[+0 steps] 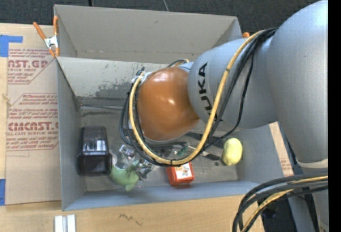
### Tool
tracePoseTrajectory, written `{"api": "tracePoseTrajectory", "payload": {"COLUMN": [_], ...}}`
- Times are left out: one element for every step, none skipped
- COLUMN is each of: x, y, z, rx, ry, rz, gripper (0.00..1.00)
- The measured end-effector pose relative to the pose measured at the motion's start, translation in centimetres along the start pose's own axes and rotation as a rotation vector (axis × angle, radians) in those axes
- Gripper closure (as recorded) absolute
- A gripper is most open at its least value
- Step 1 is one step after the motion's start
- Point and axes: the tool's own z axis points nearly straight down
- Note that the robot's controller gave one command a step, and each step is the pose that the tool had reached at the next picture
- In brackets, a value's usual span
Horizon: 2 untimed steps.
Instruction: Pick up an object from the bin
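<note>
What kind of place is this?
Probably a robotics lab's bin-picking cell: a KUKA arm reaches into a grey metal bin of loose items, like a black box and a yellow lemon-shaped thing.

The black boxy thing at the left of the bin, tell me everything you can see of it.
The black boxy thing looks like hard plastic with rounded edges, dark all over, with a paler shiny patch across its top. It lies flat on the floor by the bin's left wall, toward the view's lower left corner. A green thing lies just off its lower right corner; whether they touch cannot be told. The gripper is to its right, not on it.
</note>
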Motion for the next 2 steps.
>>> {"api": "tracePoseTrajectory", "payload": {"x": [0.1,0.1], "y": [0.1,0.1], "z": [-1.6,-3.8], "rx": [-0.004,-0.003], "ry": [0.005,0.003], "rz": [0.0,0.0], "gripper": [1.0,1.0]}}
